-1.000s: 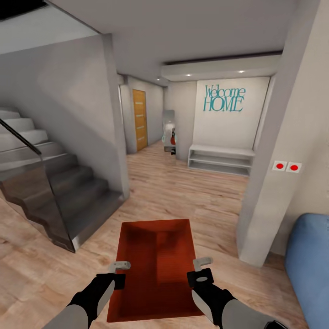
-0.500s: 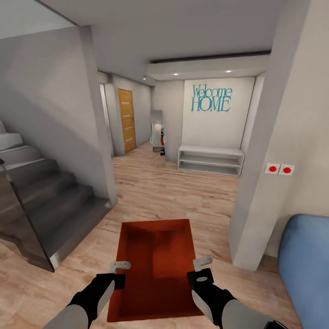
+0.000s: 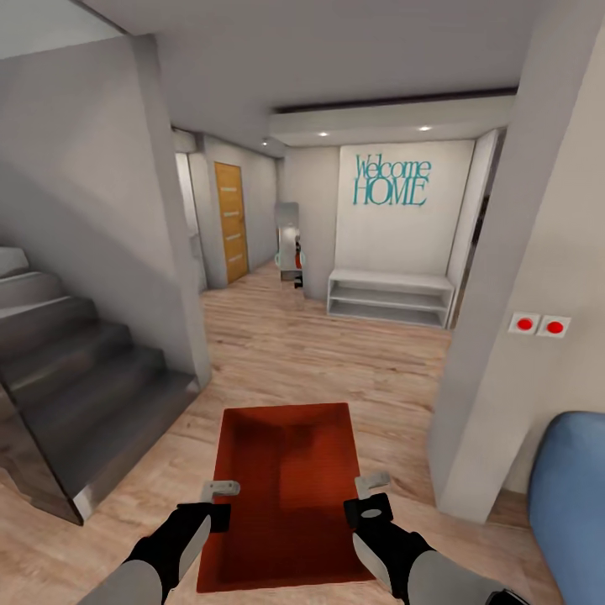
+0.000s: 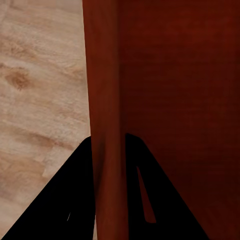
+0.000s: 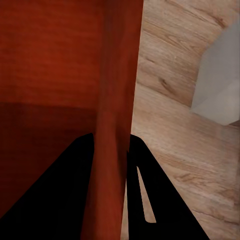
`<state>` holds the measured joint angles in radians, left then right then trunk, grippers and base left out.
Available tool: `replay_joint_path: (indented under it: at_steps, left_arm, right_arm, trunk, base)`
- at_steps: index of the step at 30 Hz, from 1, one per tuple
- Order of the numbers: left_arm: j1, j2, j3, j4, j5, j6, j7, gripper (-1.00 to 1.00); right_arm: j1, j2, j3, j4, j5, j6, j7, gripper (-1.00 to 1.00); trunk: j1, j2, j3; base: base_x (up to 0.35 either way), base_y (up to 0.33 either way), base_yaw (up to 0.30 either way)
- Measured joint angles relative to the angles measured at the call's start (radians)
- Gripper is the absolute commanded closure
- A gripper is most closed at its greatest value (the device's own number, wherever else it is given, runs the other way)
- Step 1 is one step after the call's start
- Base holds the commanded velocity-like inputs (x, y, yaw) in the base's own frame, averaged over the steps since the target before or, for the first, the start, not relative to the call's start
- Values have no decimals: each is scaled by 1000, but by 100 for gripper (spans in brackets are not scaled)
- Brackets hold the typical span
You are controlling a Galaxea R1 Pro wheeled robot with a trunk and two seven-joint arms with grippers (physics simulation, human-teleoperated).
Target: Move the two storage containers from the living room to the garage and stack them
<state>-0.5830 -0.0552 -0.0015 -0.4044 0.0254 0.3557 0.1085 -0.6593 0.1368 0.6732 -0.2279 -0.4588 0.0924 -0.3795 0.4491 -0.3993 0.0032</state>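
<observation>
An orange-red plastic storage bin with no lid (image 3: 286, 491) is held up in front of the robot, above the light wood plank floor (image 3: 328, 353). It is a long box shape, and its long side points straight away from the robot, toward the hallway. Its open top faces up, so you can look down into it. The left gripper (image 3: 220, 489) has its jaws pinched shut on the bin's left wall, and the right gripper (image 3: 370, 484) has its jaws pinched shut on the right wall. In the left wrist view the thin red wall (image 4: 106, 150) goes right between the two dark fingers (image 4: 75, 200), with wood floor on one side and the inside of the bin on the other. The right wrist view shows the other wall (image 5: 116, 150) between its fingers (image 5: 150, 200), plus floor and the bottom of a white post (image 5: 220, 85). The head view shows much more: grey stairs (image 3: 76, 370) on the left, an orange wooden door (image 3: 231, 220) down the hall, teal "Welcome HOME" letters (image 3: 391, 180) on a white wall, a low white shelf (image 3: 389, 296) under them, two red buttons (image 3: 539, 324) on the wall at the right, and a blue sofa (image 3: 571, 504) in the right corner.
</observation>
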Motion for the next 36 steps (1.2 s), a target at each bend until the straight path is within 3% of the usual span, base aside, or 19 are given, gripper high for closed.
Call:
replay_joint_path:
  at_steps: [36]
  left_arm:
    - [0, 0, 0, 0, 0, 0, 0, 100]
  right_arm:
    - [0, 0, 0, 0, 0, 0, 0, 100]
  trunk:
    - [0, 0, 0]
  base:
    - [322, 0, 0]
